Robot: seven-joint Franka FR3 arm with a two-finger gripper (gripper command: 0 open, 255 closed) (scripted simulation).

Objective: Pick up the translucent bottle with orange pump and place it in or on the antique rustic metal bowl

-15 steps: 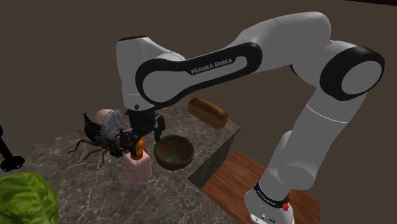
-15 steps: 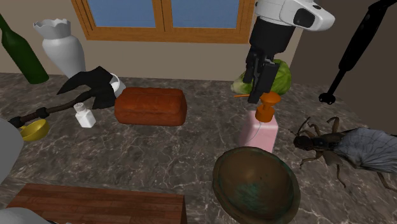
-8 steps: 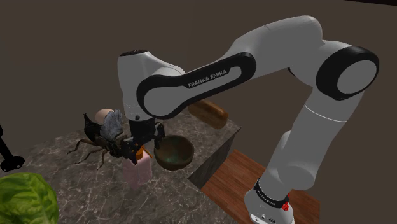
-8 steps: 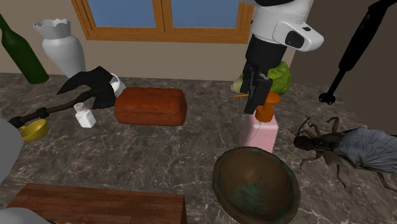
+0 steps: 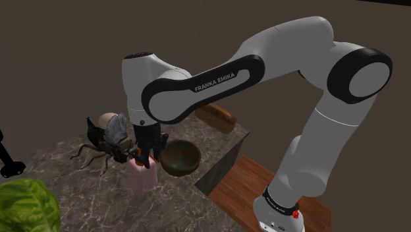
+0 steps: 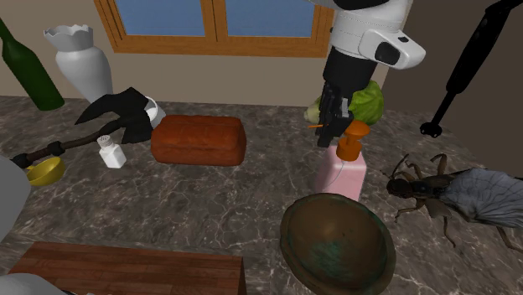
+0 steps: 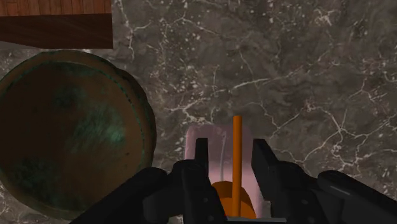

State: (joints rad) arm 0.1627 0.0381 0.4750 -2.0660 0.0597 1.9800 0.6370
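One pink pump bottle (image 6: 342,178) is standing upright on the marble counter (image 6: 209,209), just beside one rusty metal bowl (image 6: 338,245). The gripper (image 7: 231,146) is straddling the bottle's orange pump (image 6: 353,134) with two open fingers. Its arm (image 5: 217,79) is showing "FRANKA EMIKA".

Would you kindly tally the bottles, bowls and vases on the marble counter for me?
Bottles: 3 (green bottle, small white bottle, pink pump bottle)
Bowls: 2 (yellow bowl, brown-green bowl)
Vases: 1 (white vase)
Total: 6
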